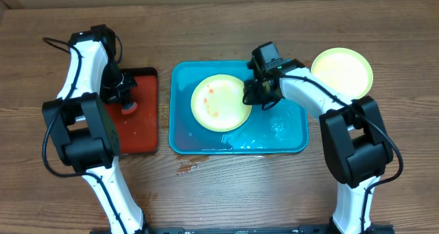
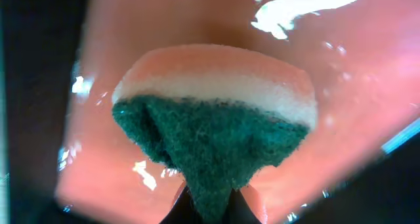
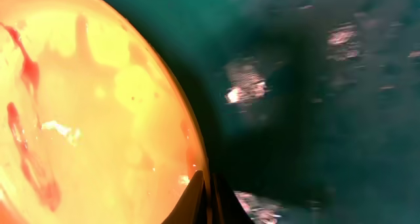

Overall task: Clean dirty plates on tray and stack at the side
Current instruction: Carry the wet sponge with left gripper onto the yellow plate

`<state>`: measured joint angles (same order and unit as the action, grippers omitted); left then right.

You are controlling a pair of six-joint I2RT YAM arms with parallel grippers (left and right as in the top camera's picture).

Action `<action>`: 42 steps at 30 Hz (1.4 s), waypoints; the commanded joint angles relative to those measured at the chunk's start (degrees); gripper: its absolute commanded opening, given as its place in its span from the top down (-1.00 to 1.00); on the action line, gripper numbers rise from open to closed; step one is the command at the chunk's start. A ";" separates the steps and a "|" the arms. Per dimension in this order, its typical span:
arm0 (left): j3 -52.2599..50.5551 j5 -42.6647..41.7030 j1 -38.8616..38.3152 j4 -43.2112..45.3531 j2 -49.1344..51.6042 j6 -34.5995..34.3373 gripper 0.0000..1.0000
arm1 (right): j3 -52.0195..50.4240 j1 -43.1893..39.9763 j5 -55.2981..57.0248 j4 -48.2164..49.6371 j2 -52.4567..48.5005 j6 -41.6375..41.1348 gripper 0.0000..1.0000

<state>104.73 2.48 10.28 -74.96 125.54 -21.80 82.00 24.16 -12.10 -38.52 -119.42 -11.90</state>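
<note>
A pale yellow-green plate (image 1: 218,102) with red-orange smears lies in the turquoise tray (image 1: 288,141). My right gripper (image 1: 255,91) is shut on this plate's right rim. In the right wrist view the smeared plate (image 3: 85,106) fills the left, its rim between the fingertips (image 3: 209,198), over the wet tray (image 3: 315,119). A second yellow-green plate (image 1: 343,71) lies on the table right of the tray. My left gripper (image 1: 127,100) is shut on a green-and-white sponge (image 2: 216,119), its fingertips (image 2: 210,207) pinching the green pad. The white plate with the blue rim is out of view.
A red-orange tray with a black rim (image 1: 137,131) lies left of the turquoise tray, under the sponge; its wet surface (image 2: 367,86) fills the left wrist view. A small wet patch (image 1: 186,167) marks the wooden table in front of the turquoise tray.
</note>
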 commanded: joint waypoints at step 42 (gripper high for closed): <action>-5.38 -17.35 -23.02 8.90 -11.41 4.70 0.92 | -0.66 1.49 -1.90 5.07 -0.22 -8.33 0.93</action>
<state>102.35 -14.61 -9.30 -68.60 115.87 -15.00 81.60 25.91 -13.13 -34.04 -119.52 -19.53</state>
